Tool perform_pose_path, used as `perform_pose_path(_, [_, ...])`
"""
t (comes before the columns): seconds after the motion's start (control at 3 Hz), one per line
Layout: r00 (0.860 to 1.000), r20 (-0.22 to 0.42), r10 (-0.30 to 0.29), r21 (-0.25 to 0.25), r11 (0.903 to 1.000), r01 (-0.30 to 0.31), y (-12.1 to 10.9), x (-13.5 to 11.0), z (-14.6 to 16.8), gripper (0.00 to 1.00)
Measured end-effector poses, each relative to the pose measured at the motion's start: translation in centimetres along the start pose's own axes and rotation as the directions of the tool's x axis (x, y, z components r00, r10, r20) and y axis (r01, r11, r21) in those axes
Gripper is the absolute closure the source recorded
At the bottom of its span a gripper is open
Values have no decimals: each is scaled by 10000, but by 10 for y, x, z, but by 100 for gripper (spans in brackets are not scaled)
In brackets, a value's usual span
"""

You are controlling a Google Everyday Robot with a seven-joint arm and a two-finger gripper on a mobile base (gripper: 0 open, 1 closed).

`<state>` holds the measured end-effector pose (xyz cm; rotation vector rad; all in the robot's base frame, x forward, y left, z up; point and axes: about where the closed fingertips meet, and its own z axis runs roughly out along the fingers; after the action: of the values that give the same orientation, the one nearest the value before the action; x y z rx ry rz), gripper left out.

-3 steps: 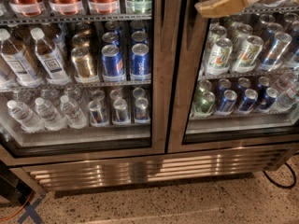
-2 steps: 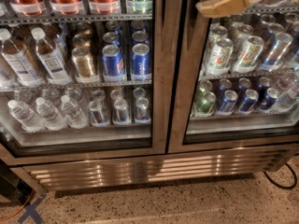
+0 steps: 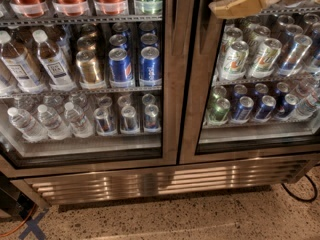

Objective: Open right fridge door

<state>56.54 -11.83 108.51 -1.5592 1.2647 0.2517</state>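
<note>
Right fridge door closed, gripper high before its glass.

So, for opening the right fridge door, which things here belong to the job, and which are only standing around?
Belong to the job:
- right fridge door, looks shut
- gripper, high up in front of that door's glass

Only standing around:
- left fridge door
- water bottles and blue cans behind it
- vent grille below
- black cable on the floor
</note>
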Motion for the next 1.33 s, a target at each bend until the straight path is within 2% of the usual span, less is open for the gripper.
perform_pose_path(1.33, [10000,-95,16,65,10000,-16,-1,0,-1,100])
